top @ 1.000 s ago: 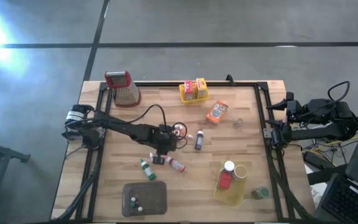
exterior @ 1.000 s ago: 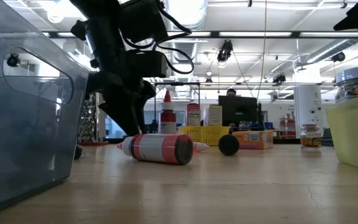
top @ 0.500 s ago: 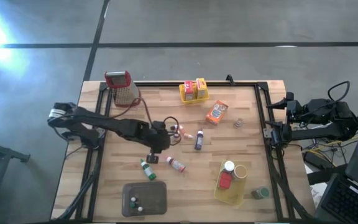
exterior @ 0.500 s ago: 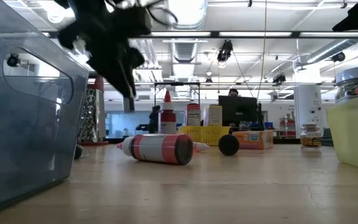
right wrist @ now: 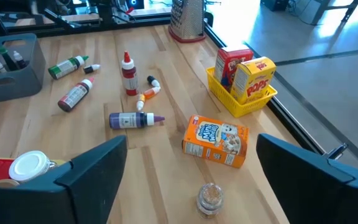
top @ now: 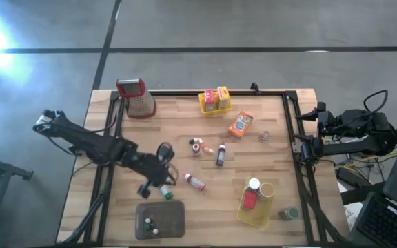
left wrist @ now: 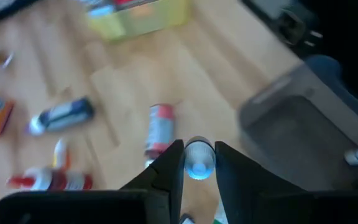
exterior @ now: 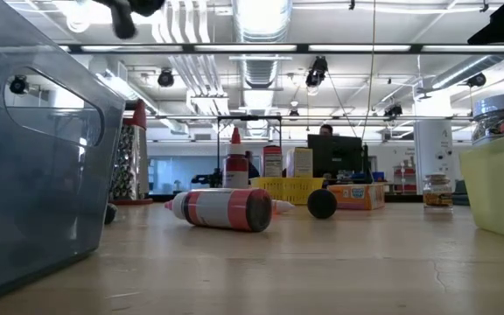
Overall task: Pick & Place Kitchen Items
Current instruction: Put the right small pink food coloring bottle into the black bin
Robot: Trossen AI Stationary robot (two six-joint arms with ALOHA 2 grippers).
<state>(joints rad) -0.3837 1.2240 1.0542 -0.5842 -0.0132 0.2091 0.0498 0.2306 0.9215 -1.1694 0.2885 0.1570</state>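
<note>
Two arms, one small bottle pinched in the left gripper point(left wrist: 197, 167) above the table's near left part.
Nearest, the grey tray point(top: 178, 215) sits at the front edge with tiny bottles inside; the left gripper hangs just beyond it, its fingers point(left wrist: 166, 171) pinching a small white-capped bottle point(left wrist: 198, 161). A green-capped bottle point(top: 165, 193) and a red-banded bottle point(top: 196, 182) lie on the wood close by. Farther in, a dark bottle point(top: 220, 156) lies and a red bottle point(top: 197, 144) stands mid-table, with the orange box point(top: 240, 124) beyond. At the far edge stand the yellow basket point(top: 214, 101) of boxes and the grater point(top: 138, 98). Off the right edge waits the right gripper point(right wrist: 191, 180), jaws spread wide and empty.
</note>
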